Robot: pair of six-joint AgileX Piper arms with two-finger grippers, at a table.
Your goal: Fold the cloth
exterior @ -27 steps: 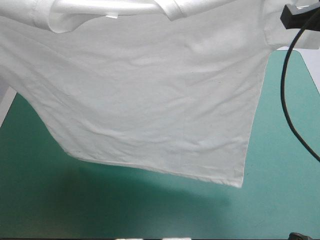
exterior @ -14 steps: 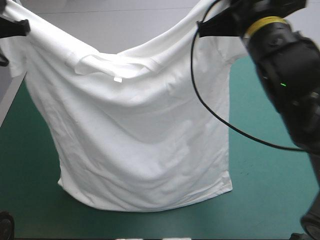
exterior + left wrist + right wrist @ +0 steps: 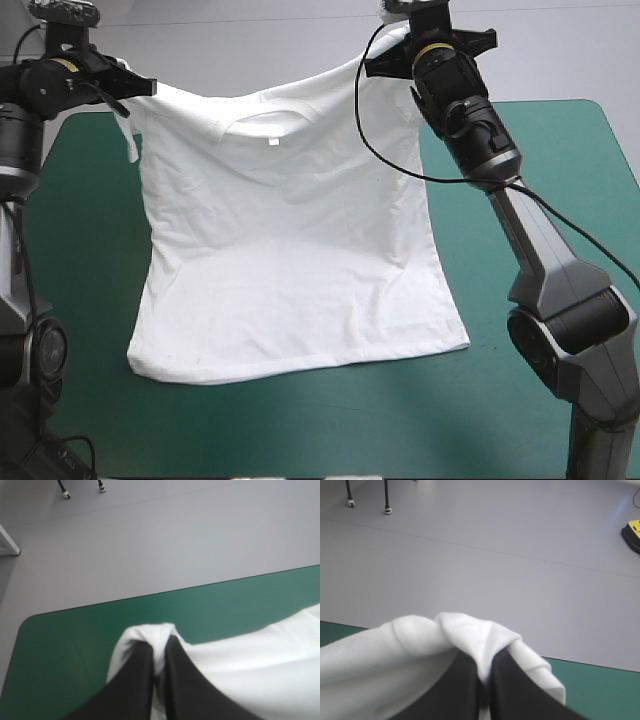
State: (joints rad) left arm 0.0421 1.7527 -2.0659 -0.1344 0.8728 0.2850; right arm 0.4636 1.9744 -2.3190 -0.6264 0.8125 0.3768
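While both arms hold the T-shirt (image 3: 290, 260) up by its shoulders, you see it draped as a white sheet over the middle of the teal-green tabletop (image 3: 570, 200), with the neck opening toward the far edge. Your left gripper (image 3: 159, 650) is pressed almost together above the far left corner of the tabletop, pinching a fold of shoulder cloth between its black fingers (image 3: 132, 685). Your right gripper (image 3: 485, 665) is likewise all but closed on the other shoulder, near the far edge, and a bunched knot of white cloth bulges over its tips. Between the two grips the collar sags in a shallow curve, and a small label (image 3: 273, 143) shows inside the neck. The lower body lies slack on the tabletop, the hem toward the near edge and spread wider than the shoulders.
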